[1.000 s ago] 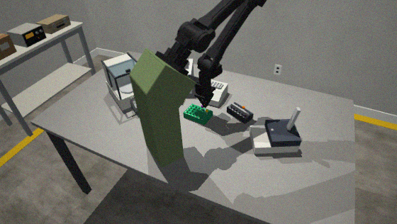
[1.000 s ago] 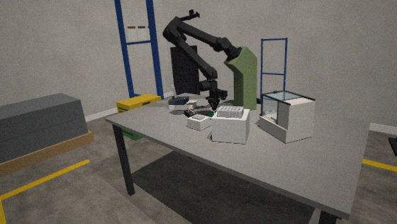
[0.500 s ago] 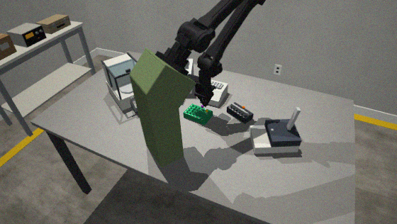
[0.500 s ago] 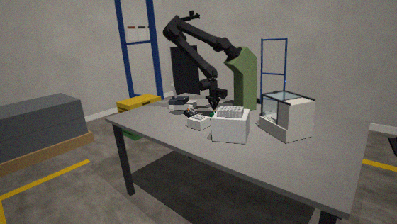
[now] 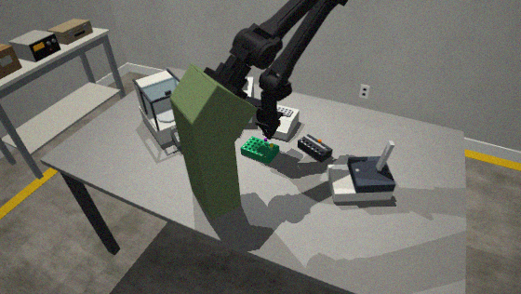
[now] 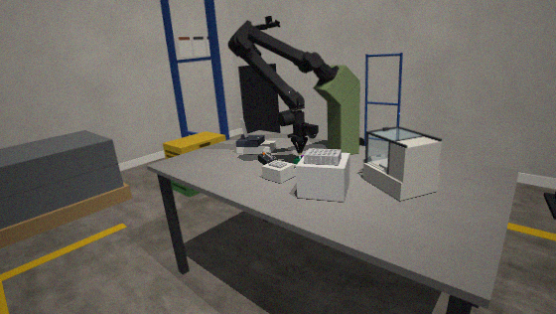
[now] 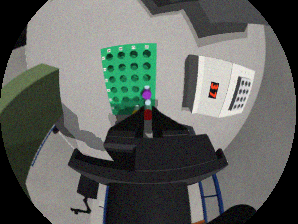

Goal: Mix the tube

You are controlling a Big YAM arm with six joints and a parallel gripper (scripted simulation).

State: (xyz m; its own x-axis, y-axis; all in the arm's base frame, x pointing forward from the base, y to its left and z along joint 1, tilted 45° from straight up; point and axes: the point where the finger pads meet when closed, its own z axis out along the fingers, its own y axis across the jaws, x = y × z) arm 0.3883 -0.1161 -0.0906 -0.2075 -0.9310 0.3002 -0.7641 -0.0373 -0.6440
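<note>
Fingers are clenched on tube B (image 7: 148,115), its red cap showing between them in the wrist view, held just above the green rack RK (image 5: 260,149) near the rack's right edge, beside a purple-capped tube (image 7: 147,95).

Grey floor with yellow lines fills the lower corners of the top view, and a grey wall runs across the upper frame. A shelf unit (image 5: 90,39) stands at upper left, well apart from the counter (image 5: 140,172).

On the counter, the green arm pedestal (image 5: 209,140) rises at centre. To its left sits the glass balance BAL (image 5: 155,100); right of centre are the white mixer MX (image 5: 288,122), the dark magnet block (image 5: 314,147) and the spectrophotometer (image 5: 363,183).

Bare counter stretches along the lower right edge, and between rack and spectrophotometer.
</note>
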